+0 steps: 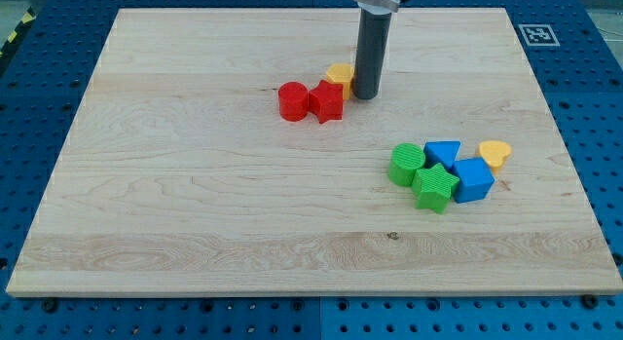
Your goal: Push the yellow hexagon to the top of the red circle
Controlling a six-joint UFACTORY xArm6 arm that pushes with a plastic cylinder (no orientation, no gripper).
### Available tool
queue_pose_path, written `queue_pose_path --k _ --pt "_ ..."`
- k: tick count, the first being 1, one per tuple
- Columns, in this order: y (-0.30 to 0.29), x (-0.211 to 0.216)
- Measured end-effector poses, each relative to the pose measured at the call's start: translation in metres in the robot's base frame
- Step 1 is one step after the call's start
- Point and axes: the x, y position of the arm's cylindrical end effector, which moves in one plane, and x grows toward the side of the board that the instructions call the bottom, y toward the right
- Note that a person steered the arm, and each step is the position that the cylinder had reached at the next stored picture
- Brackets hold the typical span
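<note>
The yellow hexagon (340, 76) lies near the board's upper middle, partly hidden behind a red block. The red circle (293, 100) sits to its lower left, touching a red star-like block (327, 101) on its right. My tip (367, 94) stands right beside the yellow hexagon, on its right side, and looks to be touching it. The rod rises from there toward the view's top.
A cluster lies at the view's right: a green circle (407, 165), a green star (434, 187), a blue triangle (443, 153), a blue block (473, 179) and a yellow heart (495, 153). The wooden board (195, 213) is ringed by a blue perforated table.
</note>
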Motion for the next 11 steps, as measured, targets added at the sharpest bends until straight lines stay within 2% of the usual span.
queue_pose_path --k 2,4,9,11 --pt "-0.009 -0.016" --pt "0.030 -0.024" --pt "-0.063 -0.026" --pt "-0.064 -0.062"
